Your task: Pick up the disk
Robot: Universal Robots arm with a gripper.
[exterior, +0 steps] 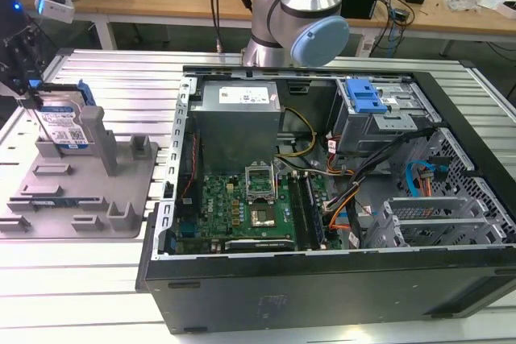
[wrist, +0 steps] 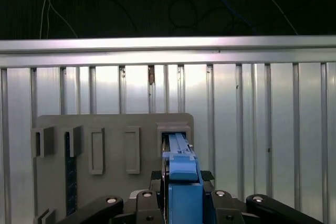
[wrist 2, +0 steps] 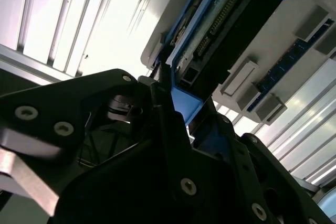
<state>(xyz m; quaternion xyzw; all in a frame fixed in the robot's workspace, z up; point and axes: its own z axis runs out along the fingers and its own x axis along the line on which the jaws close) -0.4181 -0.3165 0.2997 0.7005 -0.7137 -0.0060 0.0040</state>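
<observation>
The disk (exterior: 63,128) is a silver drive with a white-and-blue label and blue side rails. It stands on edge at the far corner of the grey fixture tray (exterior: 121,199), at the exterior view's left. My gripper (exterior: 34,101) comes down on its top edge from above. In both wrist views the black fingers (wrist: 152,198) press on either side of the disk's blue rail (wrist: 181,174), so the gripper is shut on the disk (wrist 2: 226,19). I cannot tell whether its lower edge still rests in the tray's slot (wrist: 176,129).
An open computer case (exterior: 322,279) lies to the exterior view's right of the tray, with a motherboard, cables and a blue-latched drive cage (exterior: 367,98). The arm's base (exterior: 302,14) rises behind the case. The tray carries several grey posts (exterior: 97,130). Ribbed metal table (exterior: 121,78) lies underneath.
</observation>
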